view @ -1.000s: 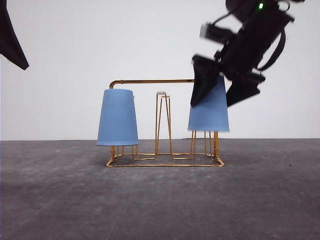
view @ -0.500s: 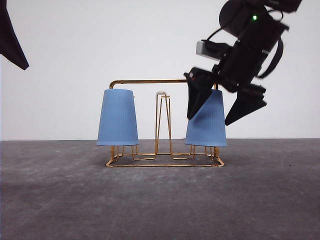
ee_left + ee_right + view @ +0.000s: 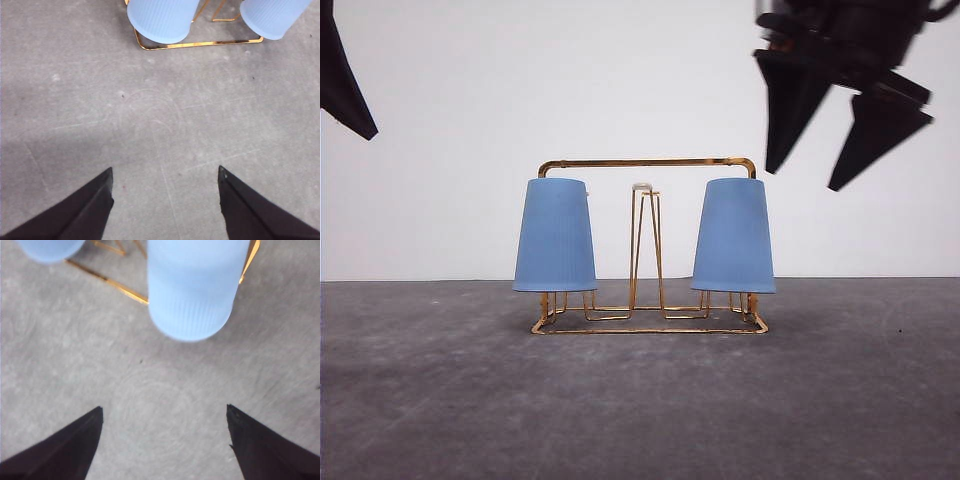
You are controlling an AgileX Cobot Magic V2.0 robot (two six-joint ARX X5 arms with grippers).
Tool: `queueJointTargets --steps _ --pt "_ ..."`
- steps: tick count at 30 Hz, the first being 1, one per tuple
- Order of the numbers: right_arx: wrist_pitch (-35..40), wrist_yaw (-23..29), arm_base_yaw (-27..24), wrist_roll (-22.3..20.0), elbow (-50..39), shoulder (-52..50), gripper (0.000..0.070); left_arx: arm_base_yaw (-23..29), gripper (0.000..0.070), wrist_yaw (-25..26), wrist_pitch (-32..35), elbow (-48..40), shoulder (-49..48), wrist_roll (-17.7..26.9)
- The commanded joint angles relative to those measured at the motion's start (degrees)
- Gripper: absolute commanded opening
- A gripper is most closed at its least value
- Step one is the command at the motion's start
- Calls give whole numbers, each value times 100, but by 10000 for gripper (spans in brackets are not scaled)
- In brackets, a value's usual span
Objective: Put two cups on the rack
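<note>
Both cups (image 3: 555,236) (image 3: 734,237) sit upside down on the rack (image 3: 648,164), at its two ends. The right gripper (image 3: 817,178) hangs spread wide and empty above the right-hand cup, clear of it. The left gripper (image 3: 165,176) is spread too, over bare bench (image 3: 160,125) near the rack.

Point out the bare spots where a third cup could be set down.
Free: the grey tabletop in front of the gold wire rack, and either side. Crowded: the rack ends under the two upturned light blue ribbed cups.

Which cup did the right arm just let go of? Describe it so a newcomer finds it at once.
Find the gold wire rack on the grey table. Two upside-down light blue ribbed plastic cups sit on its end prongs; yours is the right-end cup, below the open right gripper.
</note>
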Motion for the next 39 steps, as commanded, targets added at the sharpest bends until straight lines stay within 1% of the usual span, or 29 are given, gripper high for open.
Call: queueJointTargets --steps 1,4,7,10,12,14,16,18,19,20,21,22,23,24,26,28,29,31,39 --pt "435 -121 35 -72 -499 -421 484 -20 383 -13 19 44 46 2" --pt "1187 -321 35 0 -1486 -1173 480 -20 383 -13 19 44 46 2" --pt "1880 -411 35 275 -2408 -1920 480 -20 383 -13 20 44 46 9" --pt "2476 -415 42 733 -3220 -2622 480 -20 383 -15 27 44 48 72" --pt "2866 -411 46 1063 -3700 -3032 480 -20 383 -15 33 44 46 208" --pt "3189 -407 46 1272 -4065 -3343 480 -20 383 -14 36 44 46 404" --pt "3283 -392 46 1297 -4261 -3543 481 -20 387 -5 11 44 46 675" --pt "3172 -398 45 1297 -4271 -3640 481 -20 392 -7 -9 46 43 764" --pt "3161 -397 44 1297 -4271 -3674 478 -20 385 -6 -7 46 42 769" --pt "3155 -393 45 1295 -4271 -3706 451 -20 324 -5 -7 46 43 768" --pt "3158 -390 45 1296 -4271 -3722 347 -23 185 -4 2 46 44 786" --pt "3166 -388 44 1295 -4271 -3725 184 -29 0 -4 23 46 44 825" --pt "3172 -378 44 1272 -4271 -3720 66 -30 0 -6 84 46 45 918" --pt "3187 -375 44 1268 -4271 -3715 20 -31 0 -7 155 46 46 1035" --pt "3207 -390 45 1276 -4271 -3713 32 -29 0 -24 300 46 40 1404" --pt "3229 -391 44 1275 -4271 -3714 32 -11 0 -187 358 48 20 1881" --pt "3255 -391 44 1274 -4271 -3714 32 -8 0 -279 349 48 18 2009" --pt "3323 -391 44 1273 -4271 -3714 32 -7 0 -330 337 48 17 2083" --pt "3448 -391 44 1273 -4271 -3714 32 -9 0 -330 339 48 17 2085"
